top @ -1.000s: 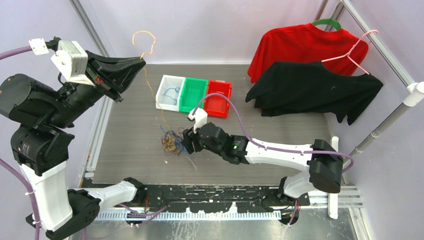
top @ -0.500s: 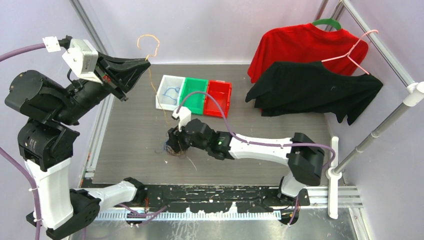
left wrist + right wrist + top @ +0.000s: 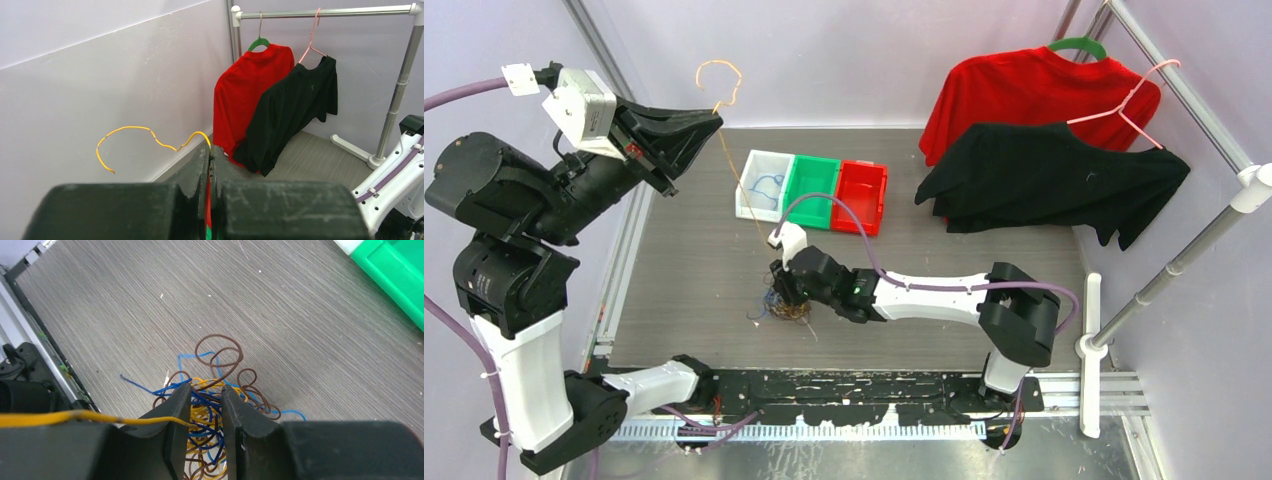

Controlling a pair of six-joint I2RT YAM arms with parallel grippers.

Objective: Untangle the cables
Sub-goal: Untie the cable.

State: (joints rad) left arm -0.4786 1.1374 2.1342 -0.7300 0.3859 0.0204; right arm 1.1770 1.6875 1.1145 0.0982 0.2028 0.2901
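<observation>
- Right claw sat low over the counter. Its jaws stood a narrow gap apart and its fingers straddled the tangle. Whether any strand was pinched could not be told.
- Cables: blue, yellow and brown strands lay clumped on the counter, partly between the right claw's tips and partly just ahead of them. Brown loops reached farthest ahead.
- Yellow cable crossed the right claw's left finger and rose from the tangle to the left claw.
- Left claw was raised high, up and left of the right claw. Its jaws were pressed together on the yellow cable, whose free end curled out past the tip.
- Beyond the right claw stood a white bin, a green bin and a red bin, side by side. A blue cable lay in the white bin.
- Farther off, right of the right claw, hung a red shirt and a black shirt.
</observation>
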